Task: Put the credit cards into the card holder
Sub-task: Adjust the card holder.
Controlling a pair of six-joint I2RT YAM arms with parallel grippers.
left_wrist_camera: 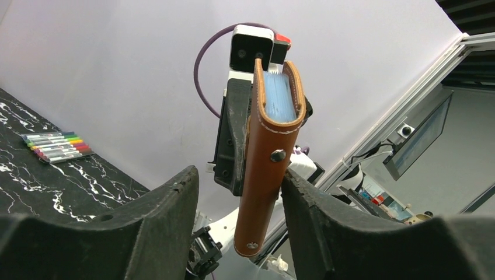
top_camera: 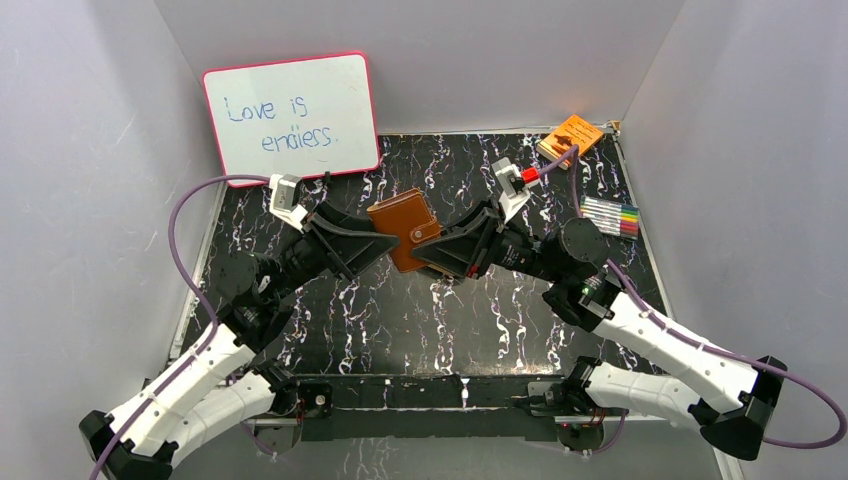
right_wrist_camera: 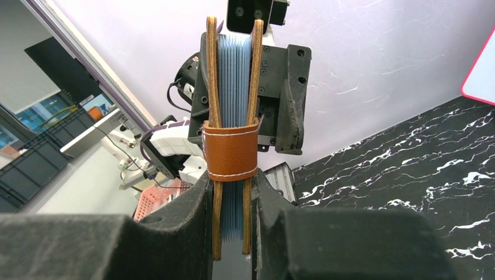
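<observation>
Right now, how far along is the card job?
Looks nearly done: no loose cards in view, and the strap wraps the holder. In hand: right gripper clamps the holder, left gripper open around it. Remaining: probably set it down and release.

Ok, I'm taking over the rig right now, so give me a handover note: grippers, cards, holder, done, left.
Left gripper: open, straddling the holder.
Right gripper: shut on the holder, held above the table.
Holder: strap closed; pale blue edges show inside.
Cards: none loose in view, so likely in; black one not visible.
Left: probably just set the holder down.
</observation>
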